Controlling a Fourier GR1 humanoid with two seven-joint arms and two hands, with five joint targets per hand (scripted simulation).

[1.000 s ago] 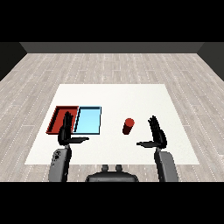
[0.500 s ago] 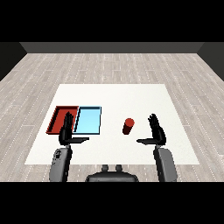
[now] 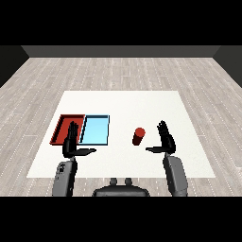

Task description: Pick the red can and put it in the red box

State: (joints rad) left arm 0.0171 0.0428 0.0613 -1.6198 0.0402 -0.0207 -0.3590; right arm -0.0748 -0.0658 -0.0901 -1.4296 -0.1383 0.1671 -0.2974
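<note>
A small red can (image 3: 138,136) stands upright on the white table, right of the two trays. My right hand (image 3: 165,141) is open just to the can's right, thumb stretched toward it with a small gap between them. The red tray (image 3: 63,124) lies at the left with nothing in it that I can see. In front of the red tray my left hand (image 3: 72,142) is open, fingers straight up and covering the tray's near edge.
A light blue tray (image 3: 96,130) lies against the red tray's right side, between it and the can. The white table (image 3: 123,104) stretches bare behind the trays and ends at a grey plank floor.
My right hand has drifted slightly left and forward, closer to the can. The left hand and the can have not moved.
</note>
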